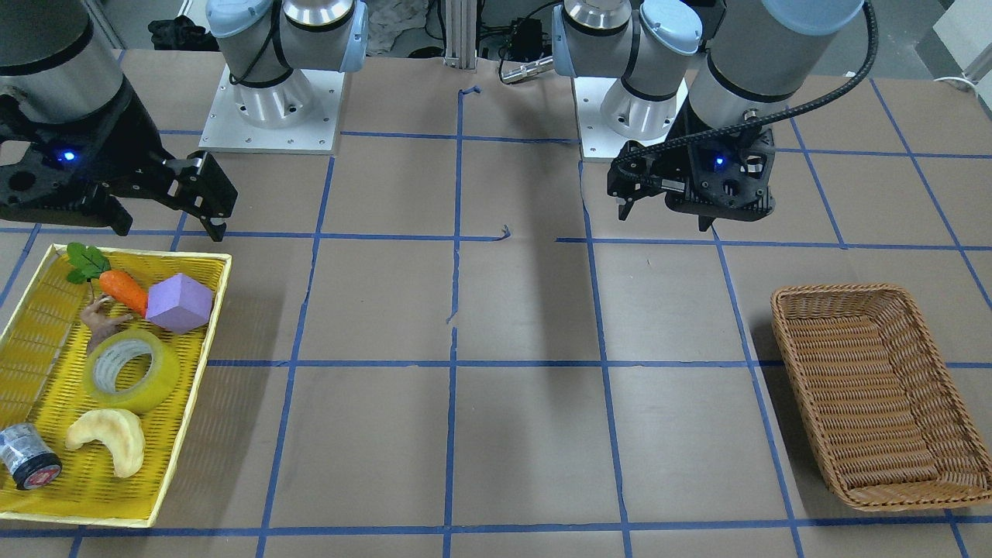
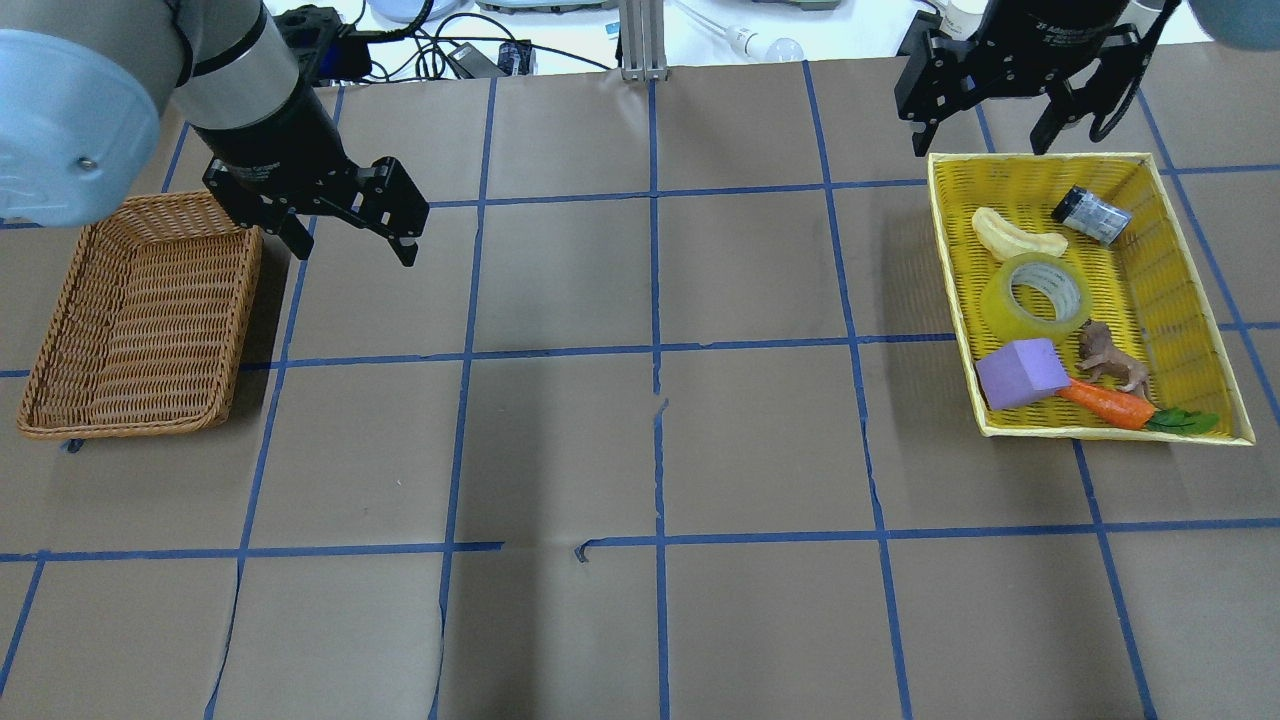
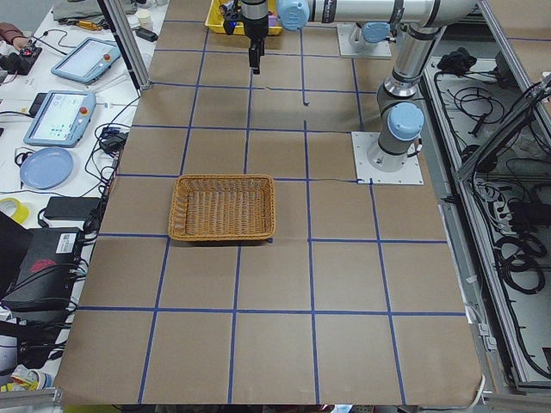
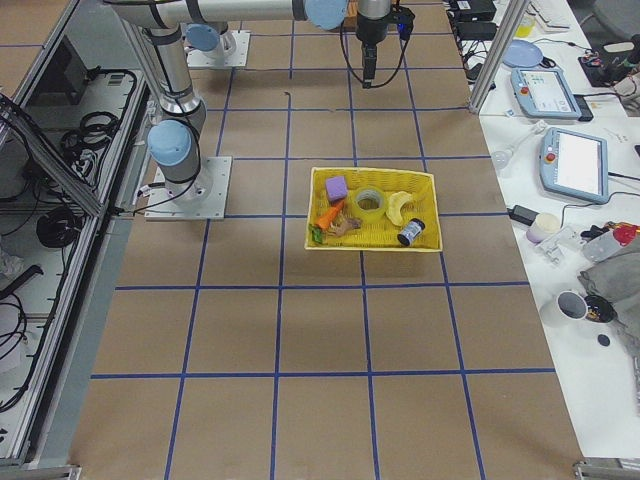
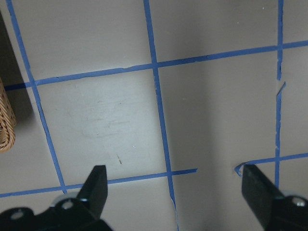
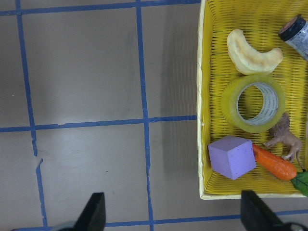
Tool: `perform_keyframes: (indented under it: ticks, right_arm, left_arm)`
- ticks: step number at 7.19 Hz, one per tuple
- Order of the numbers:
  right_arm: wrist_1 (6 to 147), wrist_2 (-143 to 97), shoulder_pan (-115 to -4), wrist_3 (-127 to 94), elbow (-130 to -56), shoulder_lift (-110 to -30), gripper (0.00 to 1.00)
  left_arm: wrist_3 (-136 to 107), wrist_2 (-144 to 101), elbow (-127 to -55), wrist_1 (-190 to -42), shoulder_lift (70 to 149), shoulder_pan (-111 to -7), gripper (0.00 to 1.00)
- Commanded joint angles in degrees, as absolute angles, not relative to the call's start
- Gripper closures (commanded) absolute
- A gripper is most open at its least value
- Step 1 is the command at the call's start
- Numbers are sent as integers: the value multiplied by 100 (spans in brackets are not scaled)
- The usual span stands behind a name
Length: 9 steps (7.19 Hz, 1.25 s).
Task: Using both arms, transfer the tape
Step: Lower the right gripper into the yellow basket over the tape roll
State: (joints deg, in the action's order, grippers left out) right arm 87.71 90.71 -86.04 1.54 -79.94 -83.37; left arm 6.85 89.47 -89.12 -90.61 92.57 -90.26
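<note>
The yellowish-green tape roll lies flat in the middle of a yellow mesh tray. It also shows in the overhead view and in the right wrist view. My right gripper hangs open and empty above the table beside the tray, apart from the tape; its jaws frame bare table in the right wrist view. My left gripper is open and empty, raised over the table next to a wicker basket; it also shows in the left wrist view.
In the tray with the tape lie a purple block, a carrot, a small brown toy animal, a pale peeled banana and a black-lidded jar. The wicker basket holds nothing. Blue tape lines grid the brown table.
</note>
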Motion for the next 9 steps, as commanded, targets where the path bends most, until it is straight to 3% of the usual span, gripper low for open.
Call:
perform_keyframes:
  ticks: [1, 4, 7, 8, 9]
  right_arm:
    - [8806, 9079, -7967, 1303, -8085, -8192, 0]
    - [9042, 9123, -6866, 3135, -8182, -7464, 0]
    - [11865, 9422, -6478, 4367, -9891, -7085, 0]
    - [12196, 9161, -6469, 4377, -10140, -6953, 7]
    - [12382, 8993, -6469, 4377, -10134, -6682, 8]
  left_arm:
    - [686, 8947, -8912, -9062, 9255, -9026, 0]
    - [686, 8947, -8912, -9062, 9255, -9026, 0]
    - [677, 8947, -8921, -9053, 9264, -9035, 0]
    - [685, 8947, -8921, -9053, 9264, -9035, 0]
    - [686, 8947, -8921, -9053, 9264, -9035, 0]
